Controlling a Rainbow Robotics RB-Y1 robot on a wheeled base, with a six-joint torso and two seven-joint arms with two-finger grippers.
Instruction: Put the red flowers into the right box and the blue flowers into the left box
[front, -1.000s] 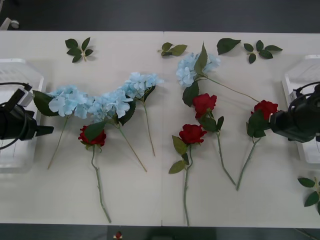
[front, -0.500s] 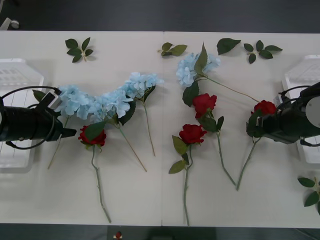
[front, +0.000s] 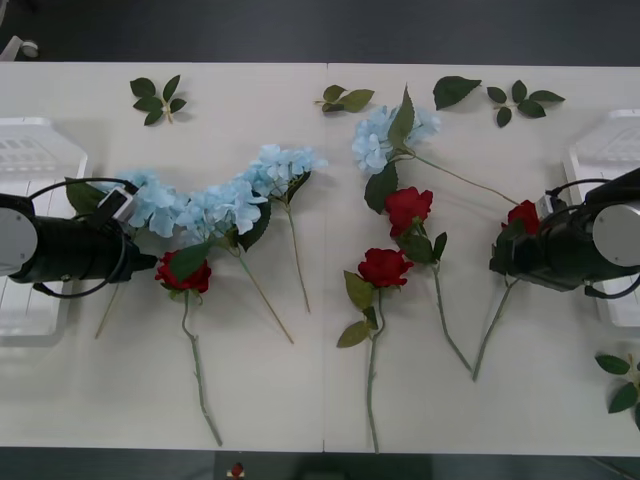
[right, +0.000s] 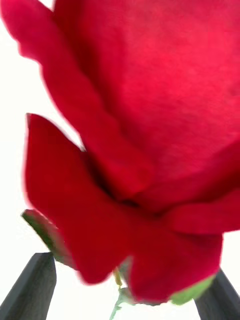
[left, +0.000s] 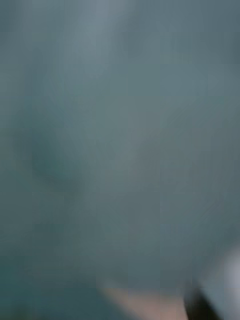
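Four red flowers lie on the white table: one at the left (front: 186, 273), two in the middle (front: 385, 267) (front: 408, 205), one at the right (front: 527, 214). Blue flowers (front: 225, 207) form a row at centre left, with one more (front: 384, 136) farther back. My left gripper (front: 146, 263) is low beside the leftmost blue flower (front: 155, 203), over its stem. My right gripper (front: 497, 262) is at the right rose's leaves. In the right wrist view that bloom (right: 150, 125) looms just beyond my open right gripper (right: 131, 265). The left box (front: 40, 126) and right box (front: 606, 140) sit at the table's ends.
Loose green leaf sprigs lie along the far edge (front: 158, 98) (front: 345, 98) (front: 455, 90) (front: 522, 101) and at the near right corner (front: 622, 384). Long stems run toward the front edge. Each arm's black body crosses the inner side of its box.
Both arms have moved inward from over the boxes. The left one now reaches the leftmost blue flower's stem, and the right one has closed in on the rightmost rose.
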